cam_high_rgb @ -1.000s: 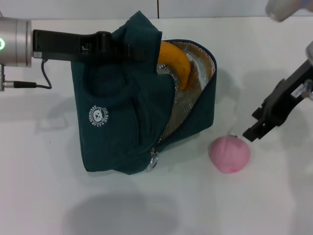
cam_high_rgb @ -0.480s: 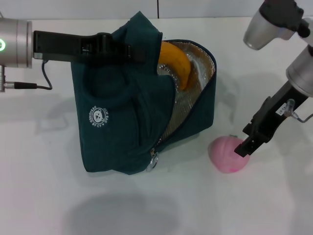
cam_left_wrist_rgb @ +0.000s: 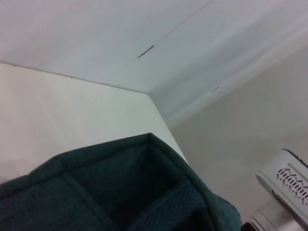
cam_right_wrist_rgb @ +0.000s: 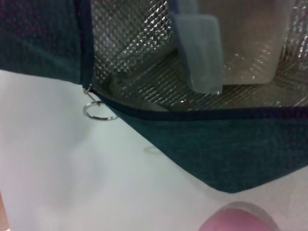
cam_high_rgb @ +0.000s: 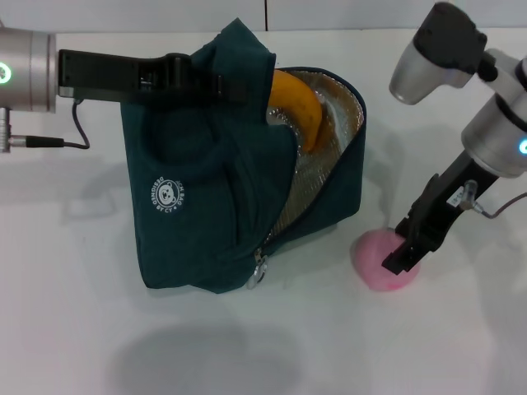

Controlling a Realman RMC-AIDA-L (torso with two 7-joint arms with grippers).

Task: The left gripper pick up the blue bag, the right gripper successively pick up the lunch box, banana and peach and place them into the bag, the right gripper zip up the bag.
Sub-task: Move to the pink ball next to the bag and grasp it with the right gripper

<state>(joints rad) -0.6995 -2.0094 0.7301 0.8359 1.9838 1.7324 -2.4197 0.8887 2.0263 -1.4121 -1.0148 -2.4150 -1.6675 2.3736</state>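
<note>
The peach (cam_high_rgb: 377, 258) sits on the white tabletop (cam_high_rgb: 461, 346), just beside the bag (cam_high_rgb: 214, 197)'s open mouth. The right tool (cam_high_rgb: 398, 259) is right over its far side; I cannot tell its spread. The left tool (cam_high_rgb: 226, 85) pinches the bag top.

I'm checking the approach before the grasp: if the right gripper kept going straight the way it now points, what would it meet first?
The peach. The right gripper points down at it and already overlaps its right side in the head view; whether they touch is unclear.
</note>
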